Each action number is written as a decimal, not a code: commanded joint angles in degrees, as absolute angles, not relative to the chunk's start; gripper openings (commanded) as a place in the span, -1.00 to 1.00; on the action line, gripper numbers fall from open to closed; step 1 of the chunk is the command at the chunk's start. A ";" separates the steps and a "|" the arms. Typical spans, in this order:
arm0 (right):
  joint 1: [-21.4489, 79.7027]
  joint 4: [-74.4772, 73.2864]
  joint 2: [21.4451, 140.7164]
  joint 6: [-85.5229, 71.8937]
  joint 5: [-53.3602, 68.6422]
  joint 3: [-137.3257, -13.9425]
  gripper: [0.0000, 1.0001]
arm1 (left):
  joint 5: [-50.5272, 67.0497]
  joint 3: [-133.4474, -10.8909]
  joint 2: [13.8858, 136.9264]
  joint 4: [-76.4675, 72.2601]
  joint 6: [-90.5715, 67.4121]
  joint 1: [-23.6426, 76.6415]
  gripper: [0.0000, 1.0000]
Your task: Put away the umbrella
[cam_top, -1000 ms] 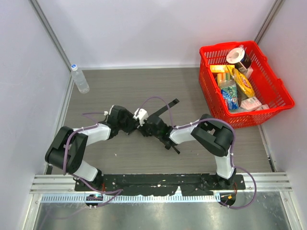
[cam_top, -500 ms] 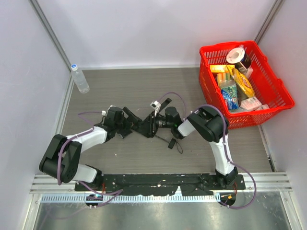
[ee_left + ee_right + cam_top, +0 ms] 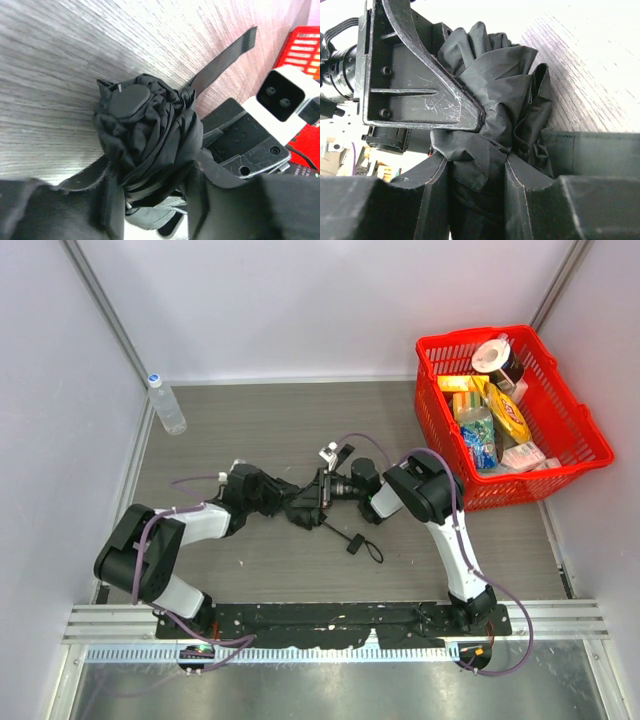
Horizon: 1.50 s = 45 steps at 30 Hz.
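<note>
I'm clenching the black fabric umbrella bundle (image 3: 304, 506) in left tool (image 3: 150, 200) and right tool (image 3: 480, 200). Packets (image 3: 480, 435) are filling the red plastic basket (image 3: 525, 487).

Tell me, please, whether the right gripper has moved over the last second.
Yes. The right gripper, shut on the umbrella, has turned almost on the spot, judged against the red basket's near corner.

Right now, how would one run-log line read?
umbrella: bundled small | left gripper: shut on umbrella | right gripper: shut on umbrella | stowed: not yet
</note>
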<state>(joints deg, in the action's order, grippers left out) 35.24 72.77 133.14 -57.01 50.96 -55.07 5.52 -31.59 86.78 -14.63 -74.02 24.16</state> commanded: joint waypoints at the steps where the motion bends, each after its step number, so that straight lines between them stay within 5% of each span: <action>1: 36.04 55.17 135.36 -50.56 51.42 -55.46 -0.98 | 3.43 -27.07 91.84 -7.12 -70.93 25.40 -0.64; 6: 36.39 33.51 129.21 -33.94 45.45 -58.44 -0.83 | 2.81 -26.28 92.72 -6.94 -70.31 25.31 -1.00; 13: 36.39 7.86 118.06 -18.13 30.52 -63.10 0.27 | 2.29 -24.79 91.76 -7.12 -70.14 25.31 -1.00; 18: 36.39 0.37 110.22 -10.91 27.51 -64.42 0.51 | 2.28 -24.87 90.62 -6.24 -69.70 25.31 -1.00; 35: 45.08 2.46 112.50 -1.23 24.00 -71.37 0.59 | 4.04 -27.33 90.79 -1.24 -71.89 25.31 -1.00; 45: 53.96 7.46 110.48 6.40 -2.42 -62.59 0.54 | 4.83 -31.72 93.34 8.08 -74.88 25.14 -1.00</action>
